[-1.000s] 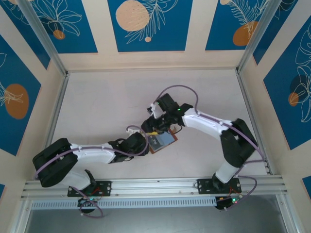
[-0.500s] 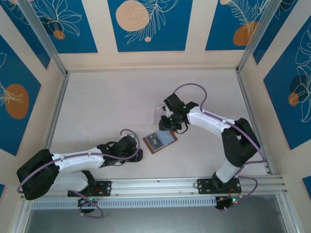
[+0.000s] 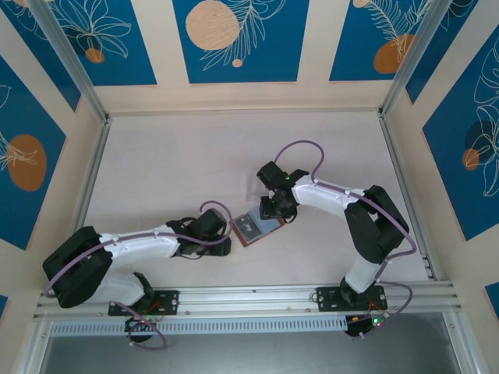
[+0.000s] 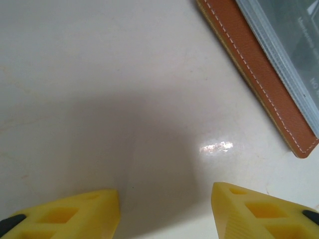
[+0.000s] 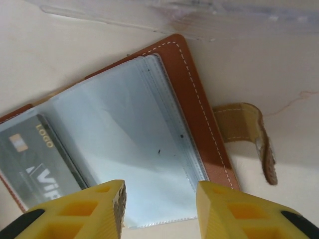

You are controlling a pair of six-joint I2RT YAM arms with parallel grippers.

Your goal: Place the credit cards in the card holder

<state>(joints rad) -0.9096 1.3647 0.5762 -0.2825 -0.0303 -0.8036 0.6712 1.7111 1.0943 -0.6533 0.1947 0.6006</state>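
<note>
The card holder [image 3: 258, 227], laid open at table centre with one dark card [image 5: 40, 159] pocketed, is bracketed by the left gripper [image 4: 164, 209] and right gripper [image 5: 159, 199], both parted and empty; fetching another card is judged next.

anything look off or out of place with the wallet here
Nothing looks spilled or damaged. The card holder lies open, and its closing tab curls out to one side instead of lying flat. A dark card sits in one pocket. The clear pocket next to it looks empty.
</note>
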